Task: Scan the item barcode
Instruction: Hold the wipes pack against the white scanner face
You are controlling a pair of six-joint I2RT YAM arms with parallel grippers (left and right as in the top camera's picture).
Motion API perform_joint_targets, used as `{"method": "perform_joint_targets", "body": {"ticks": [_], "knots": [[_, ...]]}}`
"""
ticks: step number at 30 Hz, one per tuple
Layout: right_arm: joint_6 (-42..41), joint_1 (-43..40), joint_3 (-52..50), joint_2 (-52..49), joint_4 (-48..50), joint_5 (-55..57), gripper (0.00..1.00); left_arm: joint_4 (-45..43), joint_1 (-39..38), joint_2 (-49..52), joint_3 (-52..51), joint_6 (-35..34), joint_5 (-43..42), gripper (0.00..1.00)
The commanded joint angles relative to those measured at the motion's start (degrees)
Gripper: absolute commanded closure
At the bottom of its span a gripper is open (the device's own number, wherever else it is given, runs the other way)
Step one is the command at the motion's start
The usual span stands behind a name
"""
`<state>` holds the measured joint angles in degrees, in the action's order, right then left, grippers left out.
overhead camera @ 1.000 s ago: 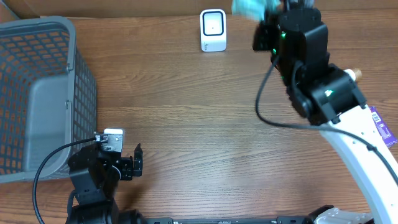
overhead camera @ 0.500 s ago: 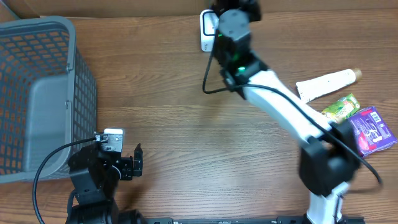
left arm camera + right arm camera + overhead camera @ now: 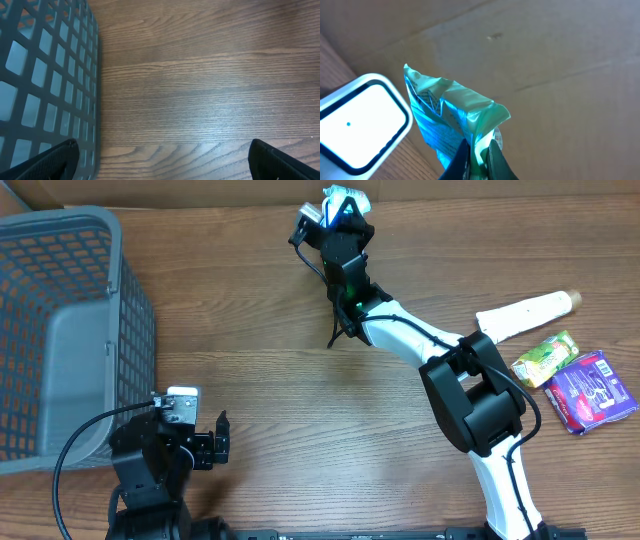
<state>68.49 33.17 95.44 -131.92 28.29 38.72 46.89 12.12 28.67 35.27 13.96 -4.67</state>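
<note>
At the outstretched arm's tip, the right gripper [image 3: 476, 162] pinches a crinkly teal packet [image 3: 452, 117]. Leftward sits a rounded white scanner [image 3: 362, 125].

a brown wood-grain table [image 3: 280, 410] backed by a cardboard wall [image 3: 560, 60]

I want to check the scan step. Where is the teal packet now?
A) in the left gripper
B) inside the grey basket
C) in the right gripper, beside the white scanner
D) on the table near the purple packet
C: in the right wrist view the right gripper pinches the teal packet close beside the white scanner.
</note>
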Motion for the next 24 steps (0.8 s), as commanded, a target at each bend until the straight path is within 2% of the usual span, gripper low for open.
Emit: {"method": "perform_joint_targets", "body": {"ticks": [1,4,8,12,24], "knots": [[2.1,-1.5,0.2,-0.1,0.7,-2.6,0.96,-0.2,0.3,0.0,0.1,1.1,0.2,0.0],[4.2,-2.2,0.2,-0.1,0.3,-4.3,0.96,-0.2,0.3,0.0,0.1,1.1,0.2,0.0],[8.2,-2.6,0.2,-0.1,-6.2,-6.7,0.96,-0.2,0.3,0.0,0.1,1.1,0.2,0.0],[8.3,-3.3,0.2,-0.1,-8.3,-7.1,0.96,-0.2,0.3,0.0,0.1,1.1,0.2,0.01],[8.3,-3.7,0.2,-0.1,2.9,-5.6,0.96,-0.2,0.3,0.0,0.1,1.1,0.2,0.0]]}}
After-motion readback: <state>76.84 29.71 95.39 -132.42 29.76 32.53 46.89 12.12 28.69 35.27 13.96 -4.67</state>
